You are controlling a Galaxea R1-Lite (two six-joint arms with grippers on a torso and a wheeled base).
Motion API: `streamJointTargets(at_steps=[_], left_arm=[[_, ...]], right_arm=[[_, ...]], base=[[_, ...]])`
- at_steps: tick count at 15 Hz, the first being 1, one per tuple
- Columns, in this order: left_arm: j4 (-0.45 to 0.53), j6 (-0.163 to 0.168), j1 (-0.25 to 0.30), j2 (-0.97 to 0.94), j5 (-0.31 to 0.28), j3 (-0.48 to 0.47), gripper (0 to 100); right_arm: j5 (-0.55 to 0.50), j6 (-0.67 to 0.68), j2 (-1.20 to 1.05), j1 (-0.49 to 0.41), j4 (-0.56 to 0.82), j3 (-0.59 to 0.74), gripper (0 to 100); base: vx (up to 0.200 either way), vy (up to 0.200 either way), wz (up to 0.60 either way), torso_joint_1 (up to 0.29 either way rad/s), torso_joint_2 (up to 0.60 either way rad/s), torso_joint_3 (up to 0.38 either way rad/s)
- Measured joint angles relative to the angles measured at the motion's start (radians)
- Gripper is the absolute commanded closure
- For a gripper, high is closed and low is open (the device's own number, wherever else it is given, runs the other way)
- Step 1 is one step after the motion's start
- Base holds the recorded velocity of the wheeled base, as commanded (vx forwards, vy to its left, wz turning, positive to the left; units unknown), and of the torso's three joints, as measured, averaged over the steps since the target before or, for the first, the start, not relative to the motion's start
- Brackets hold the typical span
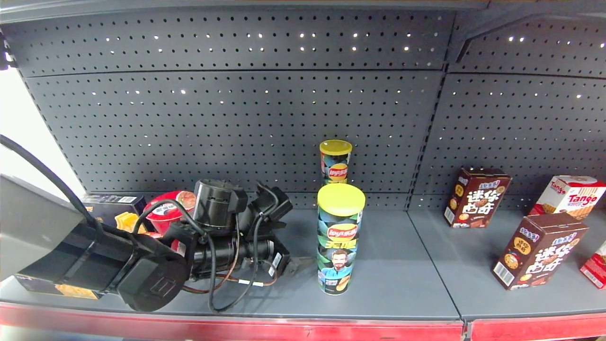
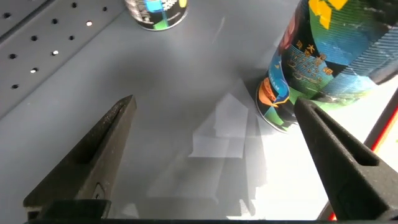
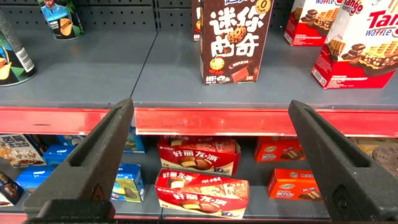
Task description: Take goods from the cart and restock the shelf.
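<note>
- The left gripper (image 2: 214,106) hangs low over the shelf (image 1: 393,284), fingers spread wide with nothing between them.
- The front chip can (image 1: 340,239) stands upright just beyond one fingertip (image 2: 311,118), outside the gap.
- It is a tall tube with a yellow lid and a blue-green printed wall.
- A rear can (image 1: 335,161) stands behind it.
- The right gripper (image 3: 211,107), also spread and empty, faces a brown box (image 3: 233,40).

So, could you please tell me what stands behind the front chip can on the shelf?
A second yellow-lidded chip can stands behind it, close to the pegboard back wall. In the head view the front can's lid covers its base.
</note>
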Motion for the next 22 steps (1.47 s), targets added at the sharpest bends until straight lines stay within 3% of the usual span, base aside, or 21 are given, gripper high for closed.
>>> streamJointTargets(at_steps=[22], left_arm=[[0.000, 0.000, -0.017, 0.001, 0.005, 0.006, 0]], right_arm=[[0.000, 0.000, 0.000, 0.000, 0.000, 0.000, 0]], base=[[0.000, 0.000, 0.00, 0.000, 0.00, 0.000]])
